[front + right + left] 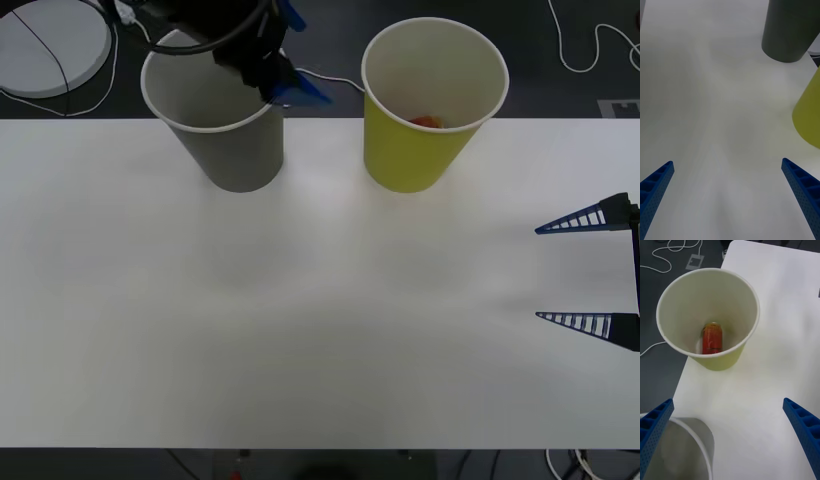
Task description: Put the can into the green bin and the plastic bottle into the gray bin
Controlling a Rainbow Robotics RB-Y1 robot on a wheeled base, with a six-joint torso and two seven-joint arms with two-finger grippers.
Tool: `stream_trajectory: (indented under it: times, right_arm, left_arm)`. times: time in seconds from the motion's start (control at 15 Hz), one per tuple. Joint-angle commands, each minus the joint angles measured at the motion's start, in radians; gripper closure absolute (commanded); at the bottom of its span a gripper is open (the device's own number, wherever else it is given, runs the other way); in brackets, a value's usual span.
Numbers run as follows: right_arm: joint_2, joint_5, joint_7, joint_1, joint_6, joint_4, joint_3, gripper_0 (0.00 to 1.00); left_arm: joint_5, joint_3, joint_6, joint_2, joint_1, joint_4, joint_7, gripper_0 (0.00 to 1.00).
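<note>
**Can binned, left hand spread over the gray bin**

Nearest the robot, the white tabletop [320, 320] is bare along its near edge. At its right edge the right hand [588, 270] sits low and idle, its blue ribbed fingers spread wide and grasping nothing.

Along the far edge stand the two bins. The large yellow-green tapered cup-shaped bin with a white rim [432, 100] is toward the far right, and the small orange-red drink can with a gold-coloured top [712, 339] lies on its side at the bottom of it; the front view shows only a sliver of red inside. That half of the task looks done.

The large gray tapered cup-shaped bin with a white rim [222, 110] stands toward the far left, just beside the green one but apart from it. The left hand [285, 60] hovers over its far right rim, fingers spread and grasping nothing, with the can well off to its right in the other bin.

I cannot make out the plastic bottle anywhere, and the inside of the gray bin is mostly hidden. Judging from the released hand above that bin, the bottle drop is probably the step in hand or just finished; the next move would call for lifting the left arm clear without knocking the rim.
</note>
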Motion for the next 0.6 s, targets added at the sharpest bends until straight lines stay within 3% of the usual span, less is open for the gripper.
stream_trajectory:
  times: [0.07, 0.27, 0.6]
  right_arm:
    - [0.000, 0.000, 0.000, 0.000, 0.000, 0.000, 0.000, 0.00]
    - [0.000, 0.000, 0.000, 0.000, 0.000, 0.000, 0.000, 0.00]
    - [0.000, 0.000, 0.000, 0.000, 0.000, 0.000, 0.000, 0.00]
  left_arm:
    - [0.004, 0.132, -0.062, 0.030, 0.118, -0.114, -0.015, 0.00]
    - [0.005, 0.247, -0.124, 0.050, 0.228, -0.184, -0.049, 0.00]
    - [0.024, 0.416, -0.127, 0.078, 0.449, -0.204, -0.263, 0.00]
